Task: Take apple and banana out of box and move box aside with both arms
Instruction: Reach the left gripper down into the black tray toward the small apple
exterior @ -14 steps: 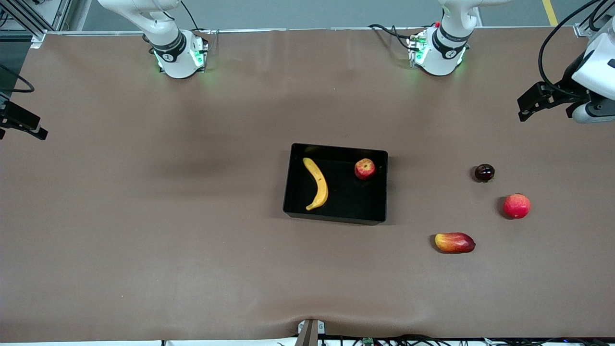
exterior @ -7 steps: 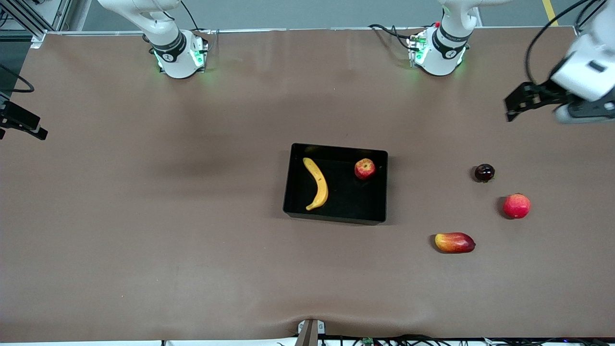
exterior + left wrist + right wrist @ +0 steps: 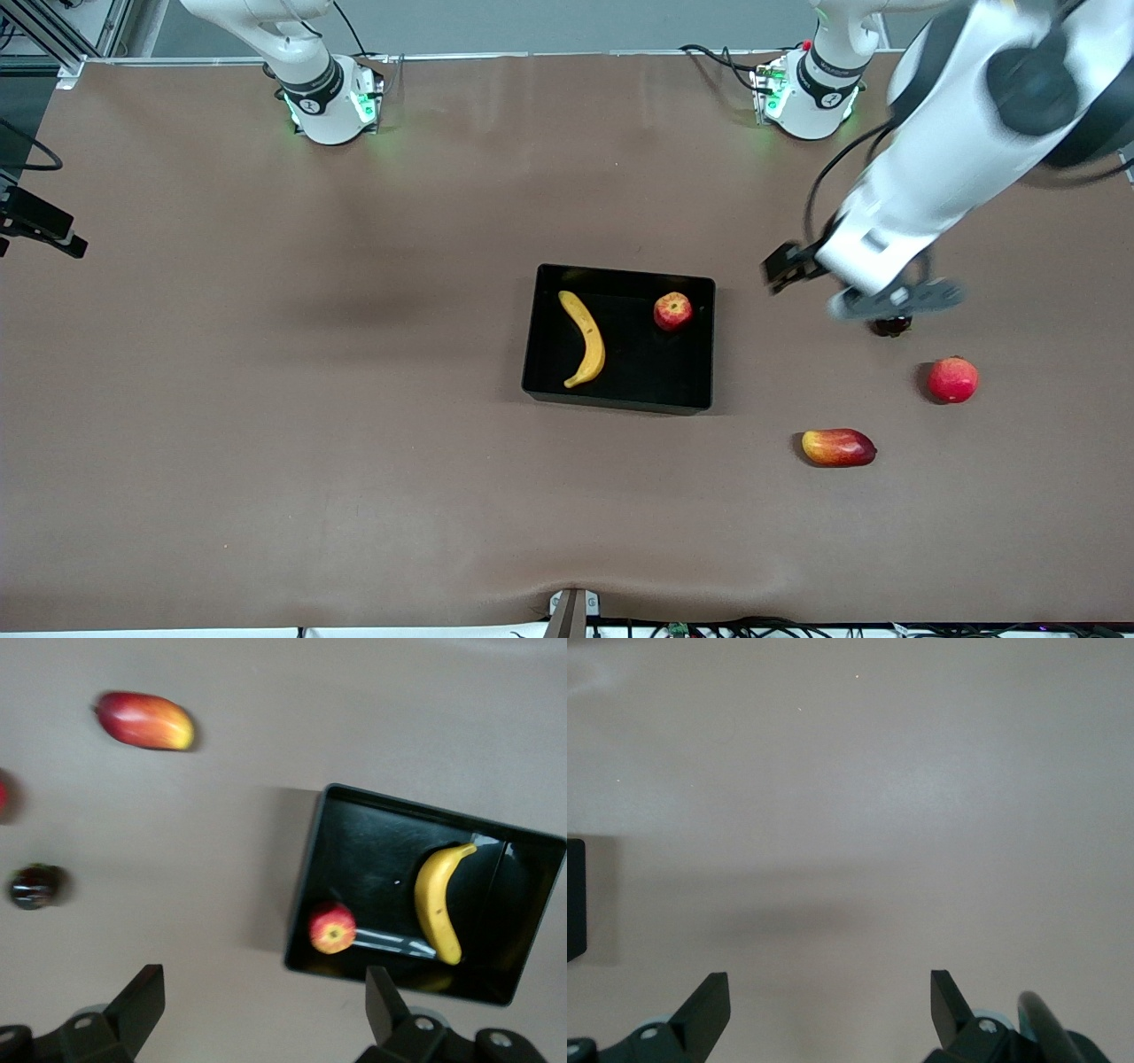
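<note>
Task barely begun, by the look of it; the banana [image 3: 584, 339] and the apple [image 3: 672, 311] both lie inside the black box [image 3: 617, 399], which sits near the middle of the brown surface [image 3: 266, 399]; banana toward the right arm's end of the box, apple in the corner toward the left arm's end and farther from the front camera; the two fruits well apart, neither touched.

Left gripper [image 3: 261, 1014]: fingers spread wide, nothing between them; it hangs over bare surface between the box and the loose fruit at the left arm's end; its wrist view shows the box, with the apple the nearer of the two fruits to it; my guess is the apple is its first target.

Right gripper [image 3: 828, 1010]: fingers likewise wide apart, empty; in its wrist view it is over bare surface with only an edge of the box showing; it appears to be waiting.

Not part of the job: a mango-like fruit [image 3: 838, 447], a round red fruit [image 3: 952, 379], and a small dark fruit [image 3: 891, 327] partly hidden under the left arm.

Left to do: lift out both fruits; then shift the box aside with both arms.
</note>
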